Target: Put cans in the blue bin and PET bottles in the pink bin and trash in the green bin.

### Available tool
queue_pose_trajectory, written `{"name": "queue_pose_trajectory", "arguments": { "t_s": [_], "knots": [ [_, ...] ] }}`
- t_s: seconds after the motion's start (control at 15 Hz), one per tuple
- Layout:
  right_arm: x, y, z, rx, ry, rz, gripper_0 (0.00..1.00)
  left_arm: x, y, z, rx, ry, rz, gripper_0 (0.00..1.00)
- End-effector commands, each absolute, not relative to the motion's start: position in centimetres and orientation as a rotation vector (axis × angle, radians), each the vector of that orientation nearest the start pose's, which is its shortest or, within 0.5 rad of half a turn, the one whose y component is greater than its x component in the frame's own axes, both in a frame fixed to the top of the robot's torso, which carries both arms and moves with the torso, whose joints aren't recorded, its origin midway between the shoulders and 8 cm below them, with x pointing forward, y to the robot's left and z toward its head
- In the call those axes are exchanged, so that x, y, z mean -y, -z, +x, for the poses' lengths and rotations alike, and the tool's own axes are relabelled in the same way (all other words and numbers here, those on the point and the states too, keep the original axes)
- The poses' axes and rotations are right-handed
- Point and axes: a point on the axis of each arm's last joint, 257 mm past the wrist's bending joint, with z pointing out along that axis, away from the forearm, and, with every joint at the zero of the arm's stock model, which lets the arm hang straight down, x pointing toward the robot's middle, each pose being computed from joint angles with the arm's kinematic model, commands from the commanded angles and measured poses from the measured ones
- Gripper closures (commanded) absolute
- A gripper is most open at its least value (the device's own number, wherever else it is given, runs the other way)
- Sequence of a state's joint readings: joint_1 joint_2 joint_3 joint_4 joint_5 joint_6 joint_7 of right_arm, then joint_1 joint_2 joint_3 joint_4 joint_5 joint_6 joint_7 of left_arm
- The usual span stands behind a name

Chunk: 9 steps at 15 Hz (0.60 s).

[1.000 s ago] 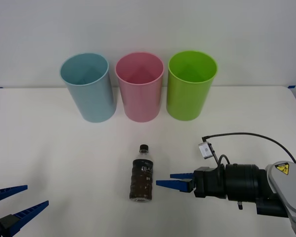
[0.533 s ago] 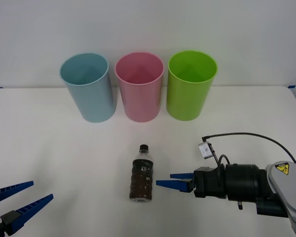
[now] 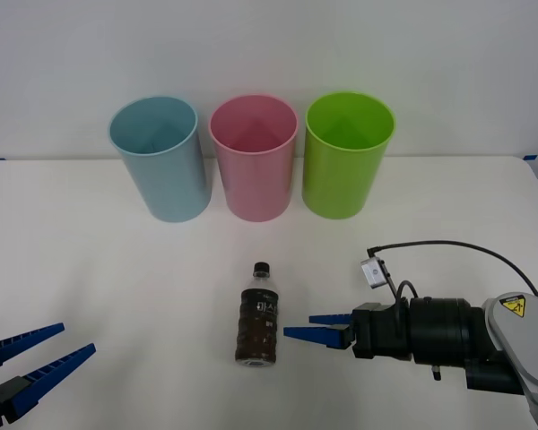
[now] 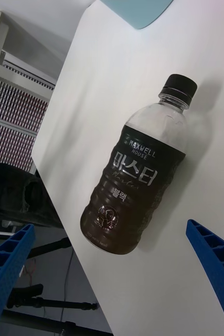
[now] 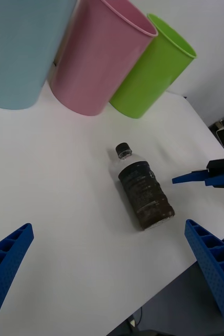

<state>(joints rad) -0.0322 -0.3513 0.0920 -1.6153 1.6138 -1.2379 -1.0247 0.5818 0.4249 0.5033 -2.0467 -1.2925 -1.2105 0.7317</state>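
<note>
Front view shows a white table [image 3: 90, 269] with three bins in a row at its far side: the blue bin [image 3: 160, 161] on the left, the pink bin [image 3: 255, 159] in the middle and the green bin [image 3: 346, 157] on the right, all upright and just beside one another. Nearer the robot, in front of the pink bin and well apart from it, the PET bottle [image 3: 259, 315] lies on its side on the table, its black cap [image 3: 262, 268] pointing toward the bins and its base toward the robot. It holds a dark brown drink and carries a dark label with white lettering.

The right gripper [image 3: 316, 328] sits low over the table just to the right of the bottle, level with its lower half, its blue ribbed fingers spread and pointing at the bottle without touching it. From the right wrist view the bottle [image 4: 137, 170] lies ahead of the two parted fingers [image 4: 216, 268], not yet between them.

The left gripper [image 3: 38, 355] hangs at the near left corner of the table, well apart from the bottle, its fingers spread too. In the left wrist view the bottle [image 5: 142, 190] lies beyond its open fingers [image 5: 7, 265], with the right gripper [image 5: 193, 176] reaching in from the far side.
</note>
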Motion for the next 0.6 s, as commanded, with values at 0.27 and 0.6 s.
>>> {"name": "queue_pose_trajectory", "arguments": {
  "t_s": [0.27, 0.6],
  "knots": [
    [6.09, 28.80, 35.82, -2.158, -1.355, -0.507, 0.00, -28.34, 20.92, 27.71, -1.951, 0.852, 0.257, 0.00],
    [6.09, 28.80, 35.82, -2.158, -1.355, -0.507, 0.00, -28.25, 20.87, 27.49, -1.949, 0.867, 0.244, 0.00]
  ]
}}
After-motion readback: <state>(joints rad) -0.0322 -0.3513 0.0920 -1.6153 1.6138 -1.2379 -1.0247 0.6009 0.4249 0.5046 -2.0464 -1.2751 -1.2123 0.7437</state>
